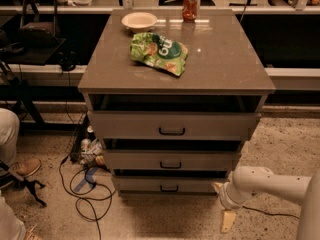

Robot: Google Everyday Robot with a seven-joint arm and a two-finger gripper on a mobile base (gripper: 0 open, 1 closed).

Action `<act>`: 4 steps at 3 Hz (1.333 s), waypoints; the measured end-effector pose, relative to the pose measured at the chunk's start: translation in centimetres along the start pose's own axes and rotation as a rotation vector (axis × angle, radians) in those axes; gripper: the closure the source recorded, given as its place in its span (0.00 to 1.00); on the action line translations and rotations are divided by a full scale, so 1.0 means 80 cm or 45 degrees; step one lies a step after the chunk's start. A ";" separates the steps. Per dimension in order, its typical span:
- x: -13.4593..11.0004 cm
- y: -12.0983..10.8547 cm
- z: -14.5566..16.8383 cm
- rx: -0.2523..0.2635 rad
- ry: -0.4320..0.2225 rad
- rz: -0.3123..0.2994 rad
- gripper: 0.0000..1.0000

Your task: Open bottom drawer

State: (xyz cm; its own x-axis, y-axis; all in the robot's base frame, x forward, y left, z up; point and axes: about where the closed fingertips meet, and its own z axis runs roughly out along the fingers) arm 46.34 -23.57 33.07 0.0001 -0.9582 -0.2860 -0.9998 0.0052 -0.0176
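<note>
The bottom drawer (145, 184) is the lowest and narrowest of three grey-beige fronts under the brown table top (220, 59). Its small black bar handle (169, 188) sits at the middle of the front. The drawer front sits set back under the middle drawer (130, 160). My gripper (221, 207) is on the end of a white arm reaching in from the lower right. It hangs low by the floor, just right of the bottom drawer's right end and apart from the handle. Its fingers are spread and hold nothing.
The top drawer (125, 125) is the widest. On the table top lie a green chip bag (159, 52), a pale bowl (139, 20) and a red can (190, 5). Cables (80, 184) and bottles lie on the floor at left. A person's shoe (22, 168) is at far left.
</note>
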 end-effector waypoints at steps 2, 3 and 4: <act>0.002 -0.057 0.119 0.082 -0.112 -0.048 0.00; 0.002 -0.057 0.119 0.081 -0.112 -0.048 0.00; 0.004 -0.066 0.130 0.117 -0.104 -0.058 0.00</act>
State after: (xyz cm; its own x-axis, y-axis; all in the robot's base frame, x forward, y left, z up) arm 51.84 -20.95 23.07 0.0507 -0.9317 -0.3596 -0.9928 -0.0080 -0.1192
